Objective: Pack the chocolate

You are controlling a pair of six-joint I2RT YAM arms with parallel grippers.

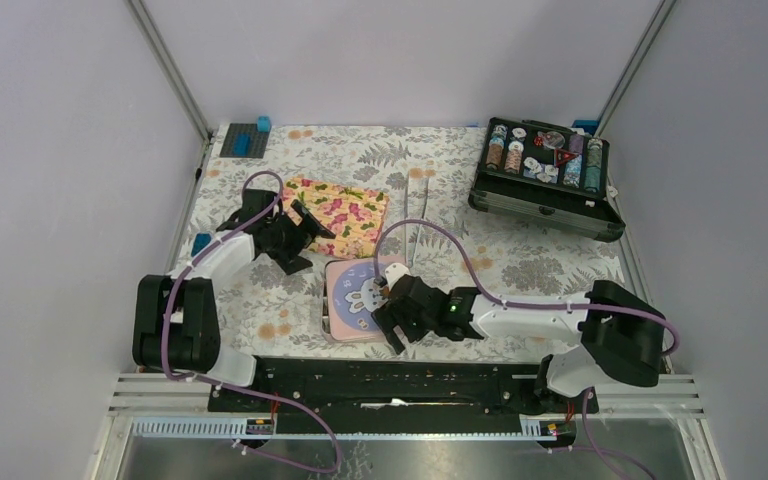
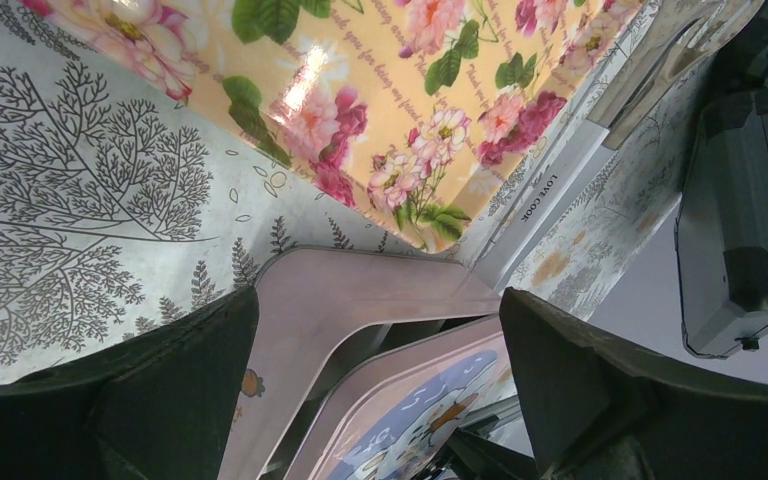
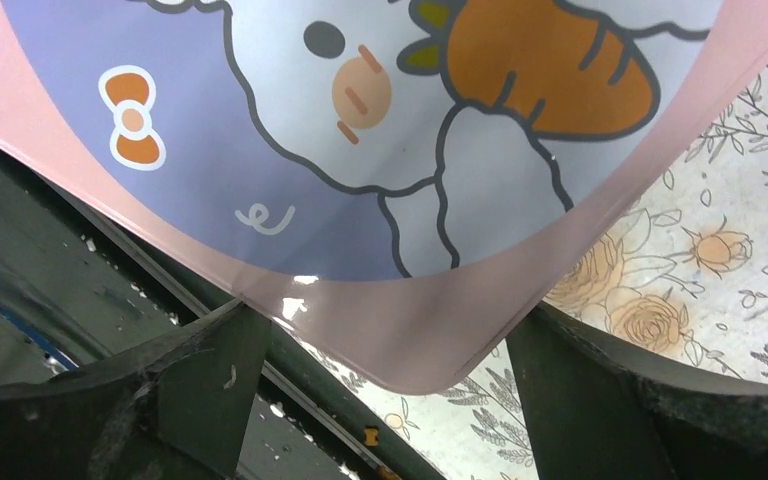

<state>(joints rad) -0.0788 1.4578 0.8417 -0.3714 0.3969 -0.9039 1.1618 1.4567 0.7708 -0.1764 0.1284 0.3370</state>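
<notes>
The chocolate pieces are hidden; none show in any view. A pink tin box with a bunny-and-carrot lid [image 1: 352,300] lies at the table's near middle. In the left wrist view the lid [image 2: 430,410] sits offset over the pink base [image 2: 360,290], with a dark gap between them. My left gripper [image 1: 310,245] is open and empty, its jaws either side of the box's far left corner [image 2: 380,400]. My right gripper [image 1: 388,312] is open at the box's near right side. The lid's rounded corner [image 3: 440,340] lies between its spread fingers [image 3: 385,400].
A yellow floral packet [image 1: 345,212] lies just behind the box and fills the left wrist view's top [image 2: 360,100]. Metal tongs [image 1: 418,215] lie to its right. An open black case of poker chips [image 1: 545,175] stands at the back right. A blue block [image 1: 245,138] sits back left.
</notes>
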